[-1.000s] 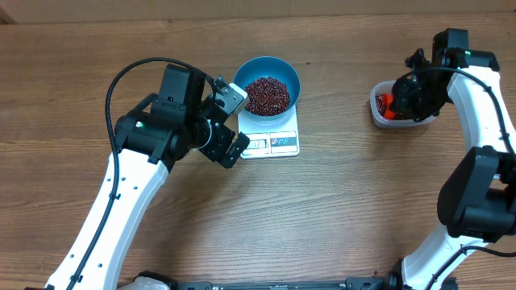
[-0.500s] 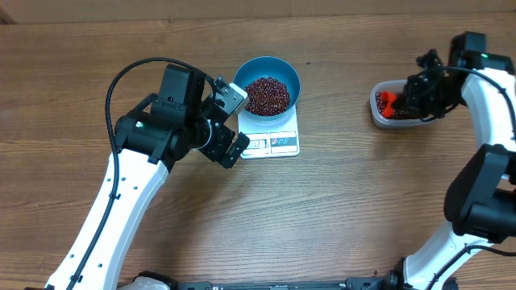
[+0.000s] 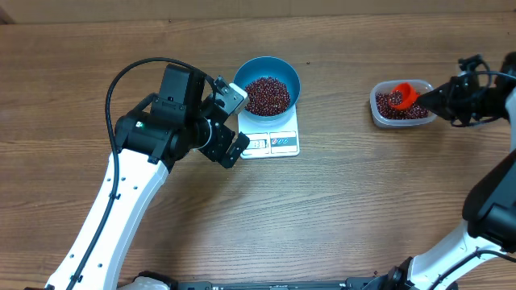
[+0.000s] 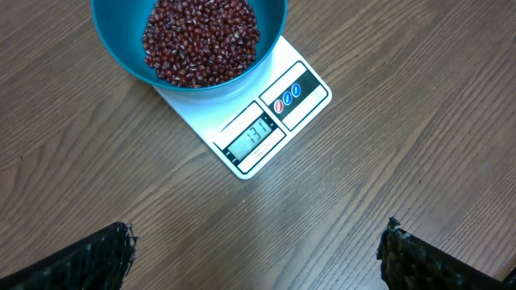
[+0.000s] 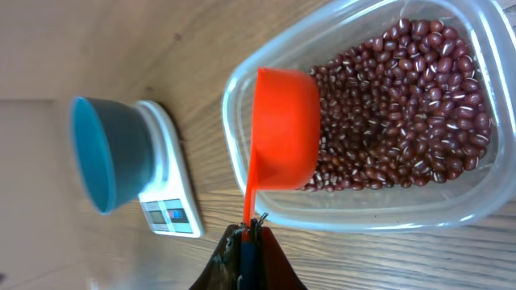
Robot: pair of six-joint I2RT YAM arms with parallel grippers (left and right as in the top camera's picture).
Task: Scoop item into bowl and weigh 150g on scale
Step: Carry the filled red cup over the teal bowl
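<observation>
The brown wooden table [image 3: 339,201] lies bare across its near half and between the two arms, so there is open room on most sides. Towards the far edge, midway across, the round deep blue bowl [image 3: 266,64] sits on the small flat white rectangular scale [image 3: 278,133], holding a heap of small dark red-brown beans [image 3: 267,95]; the scale's display and buttons face the near side, uncovered. Well apart to the right stands a clear rounded plastic tub [image 3: 376,115] with more beans. The left gripper [image 3: 234,122] hangs just beside the scale's left edge, fingers spread wide and empty. The right gripper [image 3: 439,98] is clamped on the thin handle of a bright red plastic scoop [image 3: 403,93], whose cup lies over the tub's beans.
</observation>
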